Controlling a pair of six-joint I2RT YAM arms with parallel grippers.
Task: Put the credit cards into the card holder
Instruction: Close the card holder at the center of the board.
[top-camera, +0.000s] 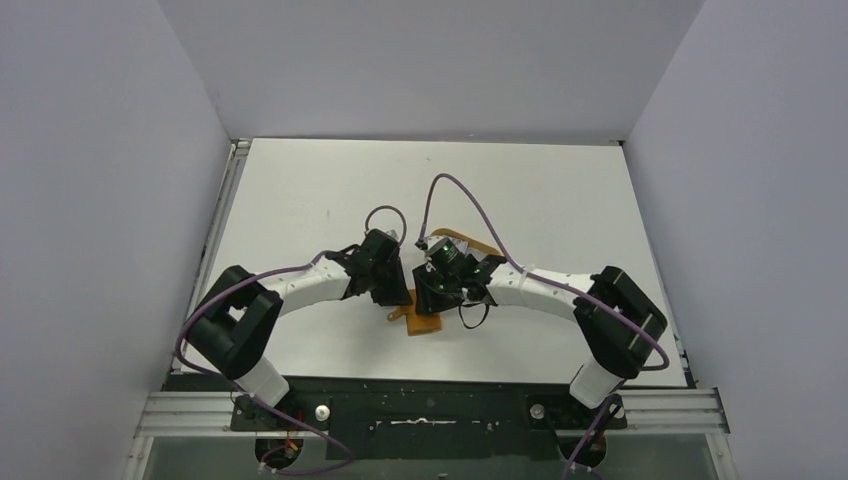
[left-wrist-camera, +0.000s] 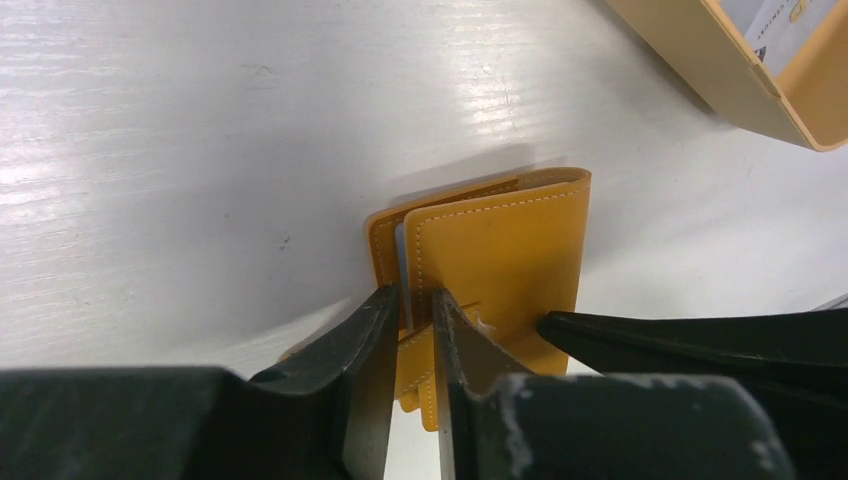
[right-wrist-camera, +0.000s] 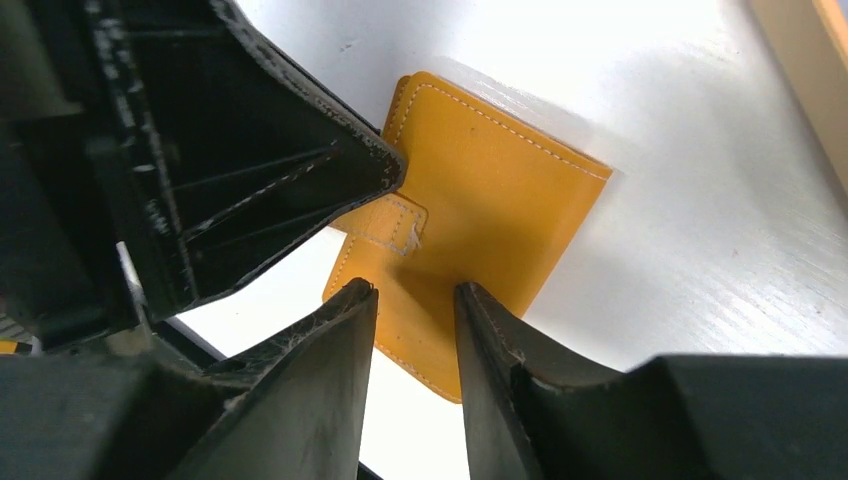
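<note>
From above, the wrists (top-camera: 375, 262) cover most of the holder (top-camera: 424, 322), baring its 6 o'clock end; the tray (top-camera: 478, 241) shows only an arc. The left wrist view cuts the tray at 1 o'clock, and print on the card (left-wrist-camera: 775, 20) inside is unreadable. Whether the left claw (left-wrist-camera: 413, 292) pinches the holder is unclear

No word, brand or number can be read in any view. In the left wrist view, a white credit card (left-wrist-camera: 775, 25) lies in a tan tray (left-wrist-camera: 700, 60) at the upper right corner. It carries a few lines of small dark print and a small yellow mark, all too small and blurred to make out. The orange-brown card holder (left-wrist-camera: 500, 250) on the counter shows only pale stitching. In the top view, a small green light (top-camera: 443, 256) glows on the right arm's wrist.
</note>
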